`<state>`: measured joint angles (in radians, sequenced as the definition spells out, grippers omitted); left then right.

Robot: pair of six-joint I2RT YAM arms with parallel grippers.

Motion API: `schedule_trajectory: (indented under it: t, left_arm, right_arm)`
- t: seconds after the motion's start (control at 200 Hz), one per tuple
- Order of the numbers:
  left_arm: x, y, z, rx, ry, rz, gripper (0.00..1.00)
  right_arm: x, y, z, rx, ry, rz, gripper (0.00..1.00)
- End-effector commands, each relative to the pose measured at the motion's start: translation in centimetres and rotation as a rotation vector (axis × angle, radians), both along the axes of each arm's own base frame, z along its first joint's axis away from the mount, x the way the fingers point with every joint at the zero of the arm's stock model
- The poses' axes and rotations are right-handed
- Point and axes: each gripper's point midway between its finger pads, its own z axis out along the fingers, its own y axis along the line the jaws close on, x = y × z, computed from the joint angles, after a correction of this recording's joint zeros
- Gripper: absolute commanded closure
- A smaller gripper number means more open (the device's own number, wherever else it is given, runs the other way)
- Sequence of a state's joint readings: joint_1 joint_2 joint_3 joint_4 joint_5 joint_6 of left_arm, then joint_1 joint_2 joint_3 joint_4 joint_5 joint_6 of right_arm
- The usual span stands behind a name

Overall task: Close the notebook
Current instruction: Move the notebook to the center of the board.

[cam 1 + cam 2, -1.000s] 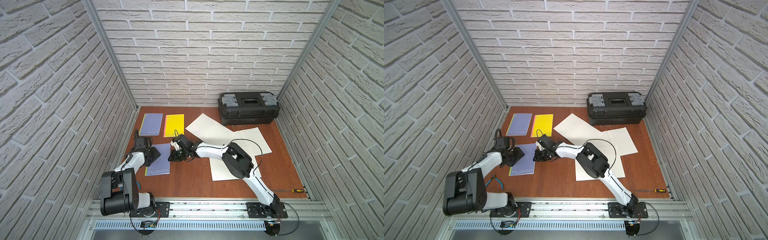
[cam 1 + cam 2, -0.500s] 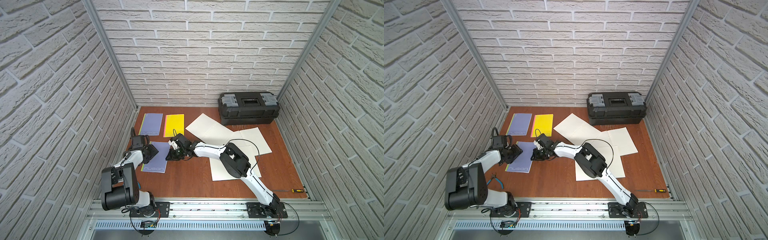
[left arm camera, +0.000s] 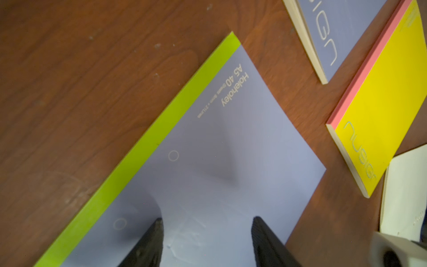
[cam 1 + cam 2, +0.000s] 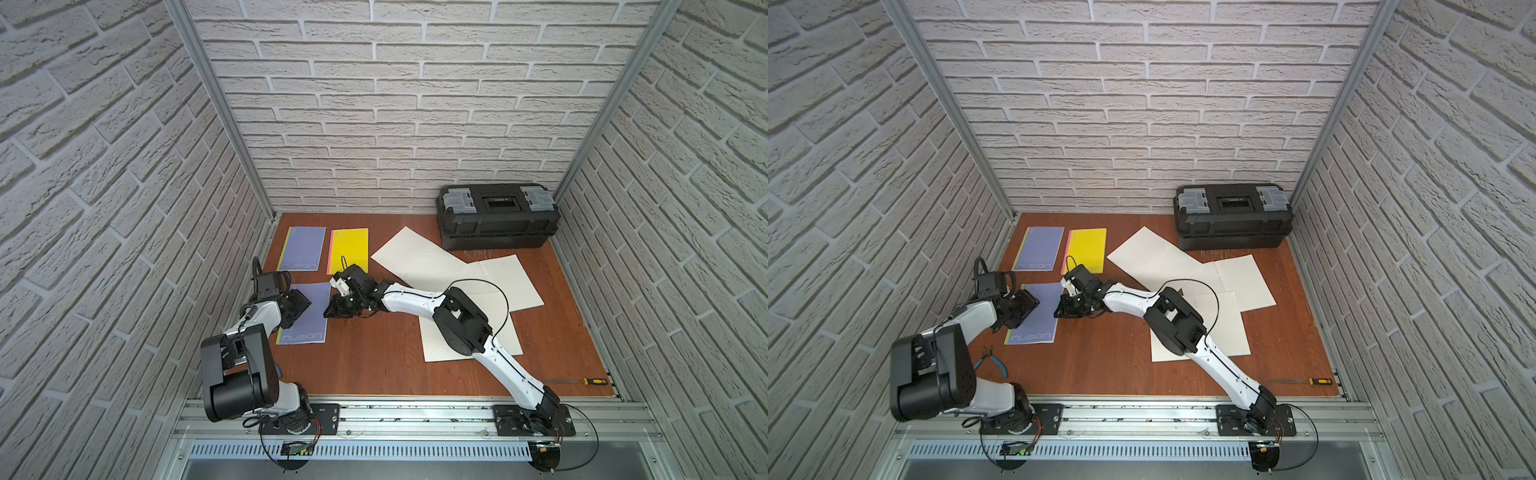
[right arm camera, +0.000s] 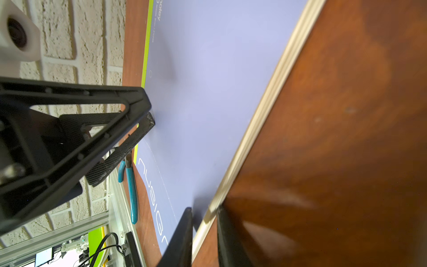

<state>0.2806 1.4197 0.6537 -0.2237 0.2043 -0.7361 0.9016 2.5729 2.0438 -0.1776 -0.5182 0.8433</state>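
Observation:
The notebook [image 4: 305, 316] has a lavender cover and a lime spine strip, and it lies shut and flat on the wooden table near the left wall, seen in both top views [image 4: 1038, 316]. My left gripper [image 3: 206, 222] is open, with both tips resting on the cover [image 3: 231, 161] near the spine side. It also shows in a top view [image 4: 300, 305]. My right gripper [image 5: 203, 212] is at the opposite long edge, nearly shut around the cream page edge of the notebook [image 5: 208, 92]. A top view shows it there too [image 4: 332, 309].
A second lavender notebook [image 4: 302, 248] and a yellow one [image 4: 349, 250] lie just behind. Open notebooks with white pages [image 4: 424, 262] cover the middle and right. A black toolbox [image 4: 496, 216] stands at the back right. Blue pliers [image 4: 992, 359] lie front left and a screwdriver [image 4: 582, 381] front right.
The notebook has slid a little to the left and back, and both grippers moved with it. The left jaws have kept their width.

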Motion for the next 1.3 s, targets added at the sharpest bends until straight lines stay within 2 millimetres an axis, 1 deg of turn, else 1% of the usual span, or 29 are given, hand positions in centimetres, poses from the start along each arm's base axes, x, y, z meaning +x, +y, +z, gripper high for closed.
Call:
schedule_trajectory:
  t: [0.0,0.275,0.455,0.605,0.755,0.99,1.295]
  left_arm:
    - [-0.7,0.1,-0.8,-0.025,0.031,0.008,0.39]
    - [0.0,1.7,-0.4,-0.029,0.017,0.041,0.39]
    - [0.5,2.3,-0.8,-0.038,0.025,0.044,0.39]
    - [0.7,2.4,-1.4,-0.044,0.032,0.037,0.40]
    - [0.8,2.3,-1.4,-0.051,0.028,0.034,0.40]
    - [0.3,2.2,-0.6,-0.044,0.014,0.038,0.40]
    - [0.1,2.4,0.2,-0.032,0.003,0.053,0.40]
  right_arm:
    - [-0.9,0.5,-1.8,-0.023,0.035,0.011,0.78]
    - [-0.5,1.6,-1.8,0.022,0.048,0.012,0.77]
    - [-0.3,2.4,-2.0,0.065,0.065,0.001,0.77]
    - [-0.1,2.6,-2.1,0.075,0.064,-0.002,0.77]
    - [0.2,2.7,-2.3,0.080,0.060,-0.008,0.76]
    - [1.3,2.4,-2.3,0.085,0.057,-0.028,0.75]
    - [1.6,2.5,-2.3,0.091,0.057,-0.026,0.75]
